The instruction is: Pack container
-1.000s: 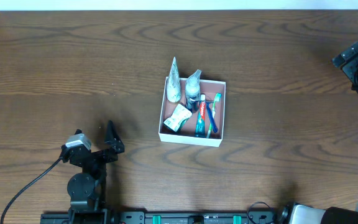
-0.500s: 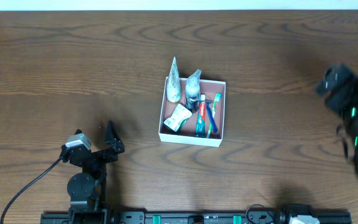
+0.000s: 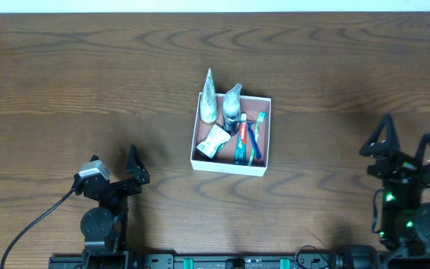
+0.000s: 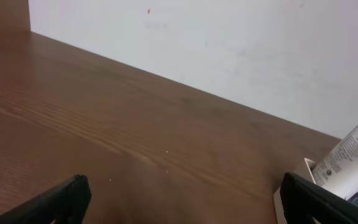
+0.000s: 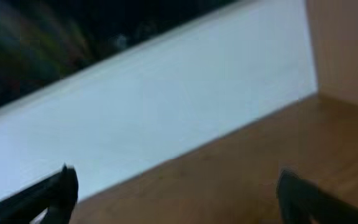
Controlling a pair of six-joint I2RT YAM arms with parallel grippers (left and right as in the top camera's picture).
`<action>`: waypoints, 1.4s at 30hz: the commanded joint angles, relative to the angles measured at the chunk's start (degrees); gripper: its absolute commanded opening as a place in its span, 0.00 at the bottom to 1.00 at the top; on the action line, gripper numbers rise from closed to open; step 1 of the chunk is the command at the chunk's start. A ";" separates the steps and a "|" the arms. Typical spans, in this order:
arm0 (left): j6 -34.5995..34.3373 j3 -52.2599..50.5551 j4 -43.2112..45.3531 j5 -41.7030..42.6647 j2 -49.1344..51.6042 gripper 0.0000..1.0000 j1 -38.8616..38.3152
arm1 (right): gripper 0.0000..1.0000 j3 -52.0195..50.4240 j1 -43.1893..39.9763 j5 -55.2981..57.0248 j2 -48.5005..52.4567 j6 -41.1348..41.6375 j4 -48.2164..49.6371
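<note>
Your left gripper (image 4: 182, 200) is released, jaws spread wide with nothing between them, low over the counter (image 3: 88, 75) at the near left. Your right gripper (image 3: 407, 140) is likewise wide open and empty, at the near right. Both sit well apart from the container (image 3: 228, 166), which stands in the middle of the counter between them.

Inside it you have two white tubes (image 3: 209, 101) whose tips lean out over the far wall, a toothpaste tube (image 3: 241, 142) lying beside a toothbrush and a blue razor on the right, and a small white packet (image 3: 213, 140) on the left. By the look of it the packing is mostly or wholly done.

Treat the container as light, thin cardboard: its walls will likely flex or crease if you pinch hard mid-span. If you must move it, take one wall close to a corner, where it should be stiffest, and keep it level so that nothing slides. The right and near walls look freest. Stay clear of the far wall, because the soft, probably slippery tubes overhang it and could tip out at a nudge.
</note>
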 commanded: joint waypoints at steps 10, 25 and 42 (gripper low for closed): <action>0.94 -1.20 -2.21 -0.48 -0.35 0.98 0.20 | 0.99 -21.31 0.96 -11.30 -10.01 -8.00 19.12; 0.94 -1.20 -2.21 -0.48 -0.35 0.98 0.20 | 0.99 -29.42 2.78 -10.91 -18.01 -11.02 15.47; 0.94 -1.20 -2.21 -0.48 -0.35 0.98 0.20 | 0.99 -29.42 2.71 -10.99 -17.44 -12.61 3.91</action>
